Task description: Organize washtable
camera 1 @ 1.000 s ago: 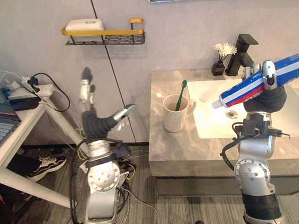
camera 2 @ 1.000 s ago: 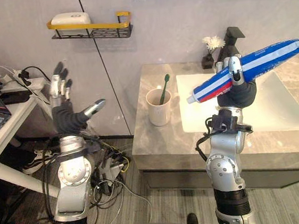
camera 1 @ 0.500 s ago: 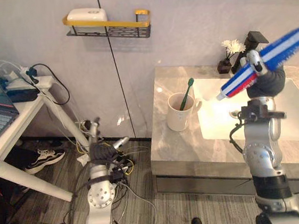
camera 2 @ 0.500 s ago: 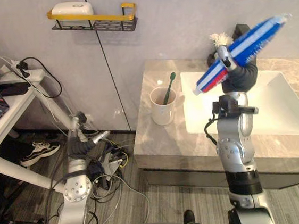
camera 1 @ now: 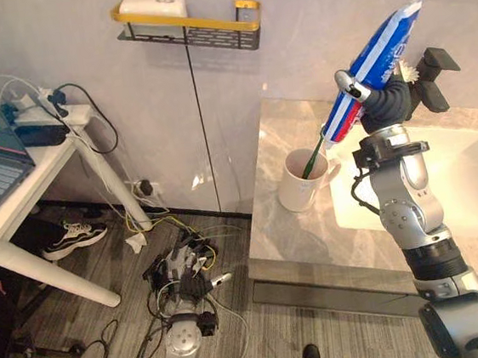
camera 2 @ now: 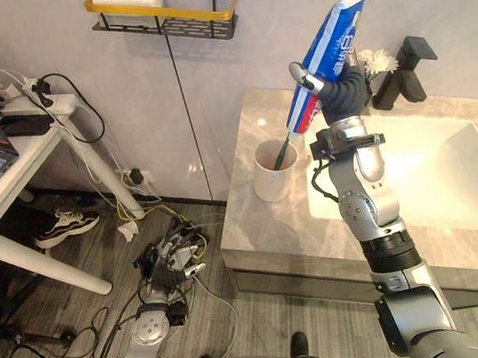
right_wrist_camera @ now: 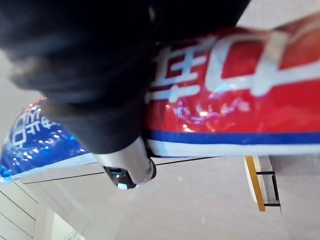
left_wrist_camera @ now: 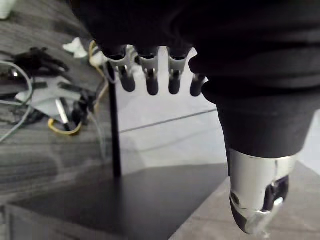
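R hand (camera 1: pixel 389 102) is clamped round the toothpaste tube (camera 1: pixel 375 53) and holds it up over the left part of the counter (camera 1: pixel 271 227). Its thumb and fingers wrap the lower-mid part, as the R wrist view shows close up. The tube is now steep, with the cap end down and the crimped end high toward the wall. 1 s ago it lay nearly level across the sink (camera 1: pixel 472 197), and 0.5 s ago it was about half tilted. The cap end hangs just above the cup (camera 1: pixel 302 191), right by the top of the green brush (camera 1: pixel 312 158) leaning in the cup; can't tell if they touch. Cup and brush sit at the same spot on the counter as before, left of the sink. The whole view has shifted, so that is cam motion, not the items. L hand (camera 2: pixel 172 259) has dropped. It was raised beside the wall 1 s ago and lower at 0.5 s. Now it is down at about counter height over the cable tangle, with fingers (left_wrist_camera: pixel 151 80) relaxed and spread, holding nothing. Faucet (camera 1: pixel 434 81) and a small flower (camera 2: pixel 376 60) are at the far edge of the sink, behind R hand. A yellow-railed shelf (camera 1: pixel 193 28) with a white box (camera 1: pixel 150 3) is on the wall, left of centre.
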Available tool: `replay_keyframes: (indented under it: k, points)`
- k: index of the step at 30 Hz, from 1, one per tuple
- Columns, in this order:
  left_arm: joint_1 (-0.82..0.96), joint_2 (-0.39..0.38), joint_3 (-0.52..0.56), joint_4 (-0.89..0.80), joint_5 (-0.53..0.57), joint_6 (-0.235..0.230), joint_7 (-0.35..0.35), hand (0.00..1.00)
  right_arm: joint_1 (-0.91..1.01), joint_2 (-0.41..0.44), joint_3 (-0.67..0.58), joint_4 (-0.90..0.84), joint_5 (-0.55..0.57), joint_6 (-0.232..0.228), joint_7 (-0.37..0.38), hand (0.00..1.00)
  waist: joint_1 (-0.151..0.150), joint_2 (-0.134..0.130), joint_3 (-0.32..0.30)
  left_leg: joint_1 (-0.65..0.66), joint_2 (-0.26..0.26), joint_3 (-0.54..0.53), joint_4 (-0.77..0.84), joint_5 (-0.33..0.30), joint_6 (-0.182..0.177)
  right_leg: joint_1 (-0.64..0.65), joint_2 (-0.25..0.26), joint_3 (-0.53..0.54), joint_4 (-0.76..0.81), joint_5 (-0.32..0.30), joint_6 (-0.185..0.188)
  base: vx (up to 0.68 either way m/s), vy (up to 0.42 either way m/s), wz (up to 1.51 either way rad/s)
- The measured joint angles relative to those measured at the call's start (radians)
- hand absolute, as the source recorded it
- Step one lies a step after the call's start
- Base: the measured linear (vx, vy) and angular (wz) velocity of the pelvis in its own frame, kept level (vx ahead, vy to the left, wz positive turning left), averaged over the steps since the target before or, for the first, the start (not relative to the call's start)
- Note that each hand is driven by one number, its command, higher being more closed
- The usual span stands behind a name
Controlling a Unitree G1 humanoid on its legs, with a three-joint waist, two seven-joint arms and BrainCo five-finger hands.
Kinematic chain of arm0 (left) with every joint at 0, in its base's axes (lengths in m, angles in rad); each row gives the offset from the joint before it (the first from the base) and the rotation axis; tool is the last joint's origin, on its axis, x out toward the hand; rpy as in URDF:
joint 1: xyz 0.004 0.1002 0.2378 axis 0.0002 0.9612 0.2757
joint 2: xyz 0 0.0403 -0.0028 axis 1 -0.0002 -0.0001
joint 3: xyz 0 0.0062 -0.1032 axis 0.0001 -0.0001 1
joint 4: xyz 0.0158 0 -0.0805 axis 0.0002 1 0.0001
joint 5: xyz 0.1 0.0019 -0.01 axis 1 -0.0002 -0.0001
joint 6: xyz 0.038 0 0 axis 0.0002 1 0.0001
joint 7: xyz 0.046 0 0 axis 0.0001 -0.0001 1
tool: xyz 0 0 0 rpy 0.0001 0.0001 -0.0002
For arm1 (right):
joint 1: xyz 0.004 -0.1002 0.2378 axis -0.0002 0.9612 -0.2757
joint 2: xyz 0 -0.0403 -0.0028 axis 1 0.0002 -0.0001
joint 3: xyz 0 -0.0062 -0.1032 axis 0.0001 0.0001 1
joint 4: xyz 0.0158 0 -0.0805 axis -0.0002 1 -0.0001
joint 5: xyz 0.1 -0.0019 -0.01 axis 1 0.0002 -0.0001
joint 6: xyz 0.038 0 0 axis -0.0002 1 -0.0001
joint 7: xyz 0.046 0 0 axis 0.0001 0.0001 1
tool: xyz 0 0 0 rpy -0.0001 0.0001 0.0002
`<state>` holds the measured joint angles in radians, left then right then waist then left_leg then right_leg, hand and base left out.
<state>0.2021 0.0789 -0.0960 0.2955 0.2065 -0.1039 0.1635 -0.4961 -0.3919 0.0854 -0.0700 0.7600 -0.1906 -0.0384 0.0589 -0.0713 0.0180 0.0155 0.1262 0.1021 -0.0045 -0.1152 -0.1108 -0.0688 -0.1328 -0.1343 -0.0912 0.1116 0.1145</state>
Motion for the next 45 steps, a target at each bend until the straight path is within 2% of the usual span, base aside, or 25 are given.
replay_keyframes:
  k: [8,20,45]
  points:
    - [-0.002,0.001,-0.025,0.028,0.001,0.013,0.000,0.00,-0.041,0.001,0.033,0.006,-0.005,0.001,-0.006,1.00,0.006,-0.004,0.003,-0.011,0.001,-0.001,0.011,0.000,0.000,-0.004,0.002,0.009,0.000,0.001,-0.001,-0.02,-0.007,-0.02]
    - [-0.009,0.002,-0.031,0.028,0.018,0.014,0.013,0.00,-0.042,0.024,0.074,0.039,-0.005,0.007,-0.009,1.00,0.008,-0.025,0.015,-0.029,0.003,0.000,0.016,0.002,-0.003,-0.022,0.004,0.011,0.000,0.003,-0.005,0.00,0.000,0.00]
    - [-0.011,0.003,-0.030,0.027,0.018,0.016,0.025,0.00,-0.017,0.059,0.108,0.041,-0.006,0.008,-0.022,1.00,0.014,-0.027,0.046,-0.046,0.004,0.002,0.027,-0.002,-0.003,-0.036,0.005,0.015,0.000,0.006,-0.008,0.00,0.000,0.00]
